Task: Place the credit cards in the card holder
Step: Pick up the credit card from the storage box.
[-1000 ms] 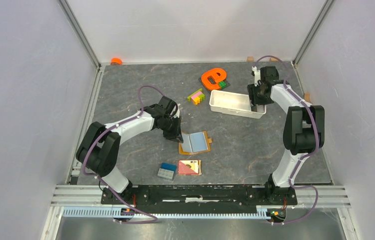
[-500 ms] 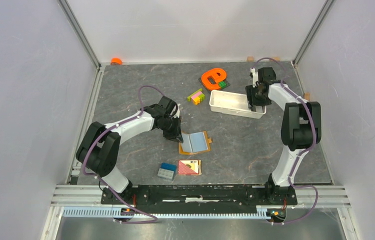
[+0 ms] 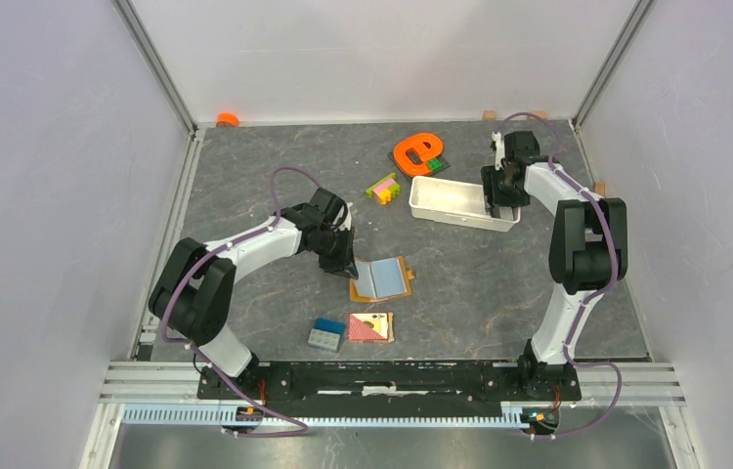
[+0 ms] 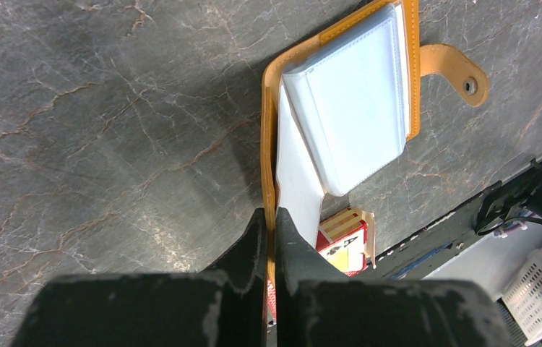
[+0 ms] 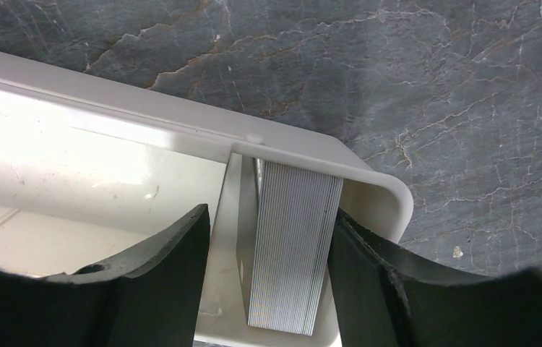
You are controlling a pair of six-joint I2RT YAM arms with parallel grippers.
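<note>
We find the left gripper point(image 4: 269, 217) clamped over the card holder point(image 4: 347, 94)'s hidden near edge — right gripper point(image 5: 269, 215) open, straddling the credit cards point(image 5: 293, 246).

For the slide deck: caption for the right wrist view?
Open right tool straddles a stack of credit cards standing on edge in a corner of the white tray.
</note>
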